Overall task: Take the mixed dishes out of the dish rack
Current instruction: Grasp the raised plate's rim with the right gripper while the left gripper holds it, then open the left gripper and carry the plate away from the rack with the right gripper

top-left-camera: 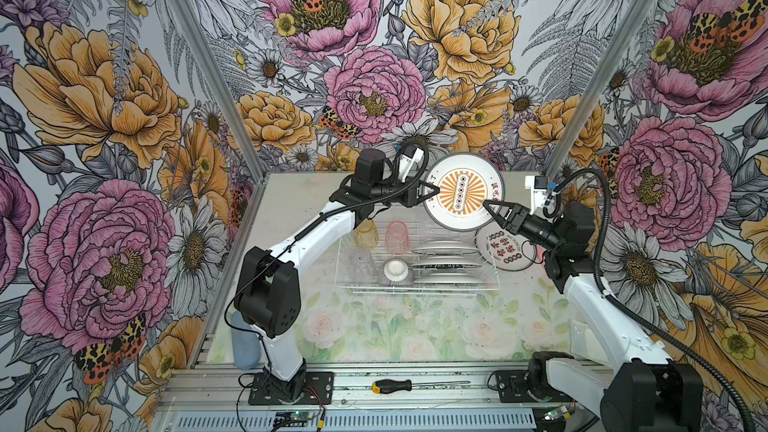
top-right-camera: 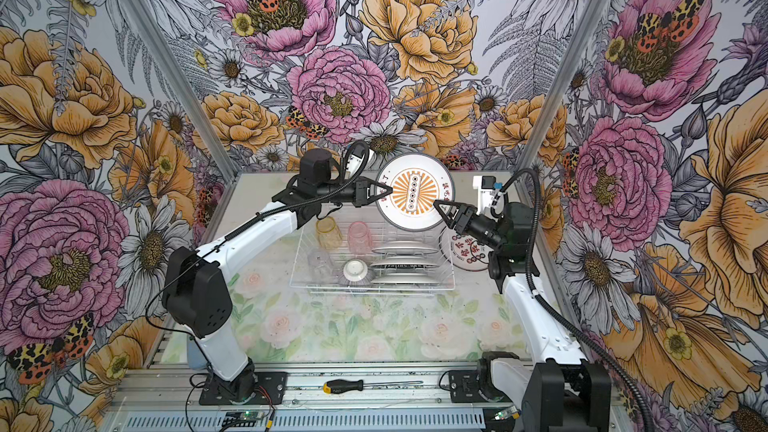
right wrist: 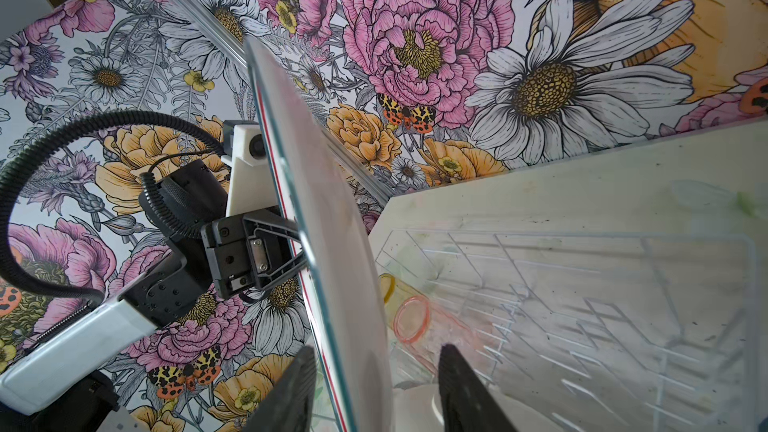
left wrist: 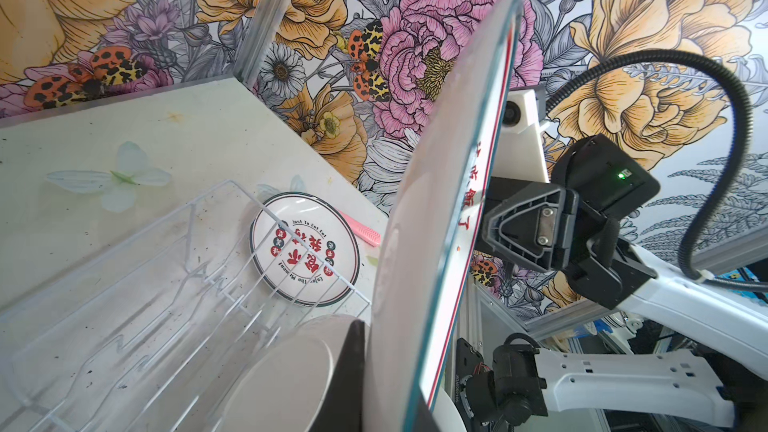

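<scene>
The left hand [top-left-camera: 434,190] is clenched on the rim of a round white plate with an orange sunburst centre [top-left-camera: 462,195], which it holds in the air over the far right corner of the white wire dish rack [top-left-camera: 424,289]. The right hand [top-left-camera: 487,204] straddles the plate's opposite rim with its jaws parted, and one finger [right wrist: 469,388] is clear of the plate. A ribbed grey bowl [top-left-camera: 395,272] sits upturned in the rack.

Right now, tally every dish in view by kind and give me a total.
Plates: 5 (one held aloft, one on the table at, three in the dish rack at)
Tumblers: 3 (amber, pink, clear)
Bowl: 1
Total: 9
</scene>
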